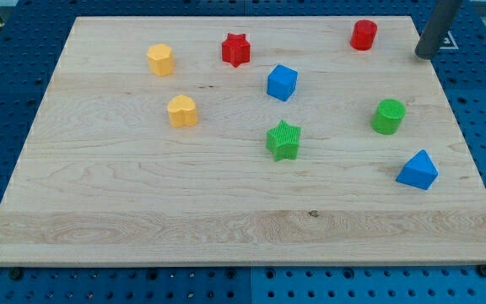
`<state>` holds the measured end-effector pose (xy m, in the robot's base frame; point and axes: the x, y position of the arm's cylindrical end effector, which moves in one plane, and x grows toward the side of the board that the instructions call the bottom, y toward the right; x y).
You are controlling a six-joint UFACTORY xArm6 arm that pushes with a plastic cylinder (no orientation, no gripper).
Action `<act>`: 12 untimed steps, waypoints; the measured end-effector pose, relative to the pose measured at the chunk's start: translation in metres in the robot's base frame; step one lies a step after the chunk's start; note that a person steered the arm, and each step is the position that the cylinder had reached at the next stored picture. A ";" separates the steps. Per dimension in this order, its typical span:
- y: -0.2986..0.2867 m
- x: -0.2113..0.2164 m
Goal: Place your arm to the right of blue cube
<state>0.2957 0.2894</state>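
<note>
The blue cube [282, 82] sits on the wooden board [142, 203], a little above the middle. My tip [426, 56] is at the board's top right corner, at its right edge, far to the right of the blue cube and a little higher. A red cylinder [363, 35] stands between the cube and my tip, near the top edge.
A red star [235, 49] lies up-left of the blue cube. A yellow hexagon block [160, 60] and a yellow heart [182, 111] are on the left. A green star [283, 140] is below the cube. A green cylinder [388, 116] and a blue triangular block [418, 171] are on the right.
</note>
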 end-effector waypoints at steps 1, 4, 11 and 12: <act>-0.011 0.013; -0.093 0.026; -0.176 0.084; -0.176 0.084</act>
